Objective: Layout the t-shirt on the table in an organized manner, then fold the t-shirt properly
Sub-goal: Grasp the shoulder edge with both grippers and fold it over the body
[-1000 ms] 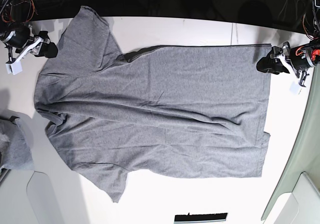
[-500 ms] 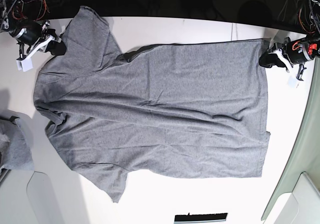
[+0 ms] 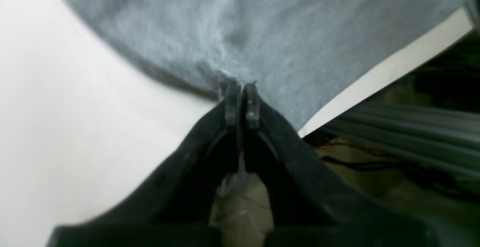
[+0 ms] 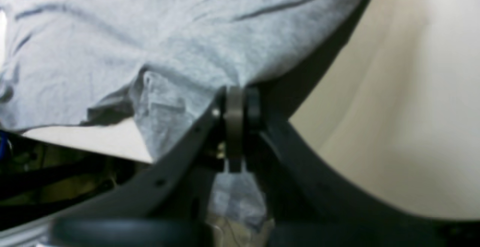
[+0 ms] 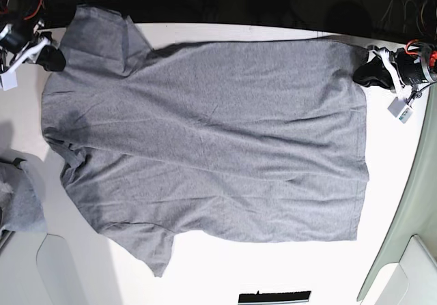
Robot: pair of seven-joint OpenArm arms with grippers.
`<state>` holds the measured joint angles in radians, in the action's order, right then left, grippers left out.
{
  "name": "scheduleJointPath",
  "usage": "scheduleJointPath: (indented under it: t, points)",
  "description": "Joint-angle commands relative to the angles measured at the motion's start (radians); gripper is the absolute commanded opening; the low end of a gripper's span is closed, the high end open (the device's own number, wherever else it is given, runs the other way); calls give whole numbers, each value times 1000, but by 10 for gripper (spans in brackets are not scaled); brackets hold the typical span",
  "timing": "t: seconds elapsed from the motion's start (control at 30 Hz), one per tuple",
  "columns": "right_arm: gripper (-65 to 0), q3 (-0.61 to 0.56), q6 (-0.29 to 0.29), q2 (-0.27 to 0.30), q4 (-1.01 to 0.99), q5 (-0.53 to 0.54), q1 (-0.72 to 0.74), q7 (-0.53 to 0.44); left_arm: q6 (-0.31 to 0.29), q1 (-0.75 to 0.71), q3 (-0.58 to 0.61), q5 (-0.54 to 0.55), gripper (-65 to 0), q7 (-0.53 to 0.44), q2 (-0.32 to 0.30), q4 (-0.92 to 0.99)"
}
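The heather-grey t-shirt (image 5: 205,134) lies spread flat across the white table (image 5: 273,271), its collar end to the left and its hem to the right. My left gripper (image 5: 362,73) is at the hem's far corner, shut on the fabric; in the left wrist view its fingertips (image 3: 242,89) pinch the t-shirt (image 3: 262,25) edge, with table (image 3: 56,108) beside it. My right gripper (image 5: 52,58) is at the far-left shoulder by the sleeve. In the right wrist view, the gripper (image 4: 236,97) is shut on a fold of the t-shirt (image 4: 150,44).
A smaller grey cloth bundle (image 5: 19,202) lies at the left edge. A pale grey-green rounded panel (image 5: 413,209) borders the right side. A dark label strip (image 5: 274,296) sits at the near edge. Cables and dark space run behind the table's far edge.
Both grippers have shut on the t-shirt's far edge and pulled it toward the back of the table. That edge is now taut and straighter, and the sleeve has shifted back-left.
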<state>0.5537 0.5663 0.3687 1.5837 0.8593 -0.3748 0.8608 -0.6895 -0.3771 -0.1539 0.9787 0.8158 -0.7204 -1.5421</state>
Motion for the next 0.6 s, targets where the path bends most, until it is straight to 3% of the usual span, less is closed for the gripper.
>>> scheduleJointPath:
  t: [0.0,0.2,0.4,0.57]
  points:
    - [-650,19,7,19,39,24,-18,-15,-9,-12,-29,13,-650,-10,-25,-34]
    - [-650,88,7,19,137,53,-98,-15,-9,-103,-156,36,-650,-10,-24,-102]
    - [-650,170,15,19,160,88,-89,-16,-9,-132,-222,59,-650,-13,-22,-119]
    - [-650,171,15,16,158,48,-19,-40,-9,-101,-228,-13,-650,-109,-12,-119]
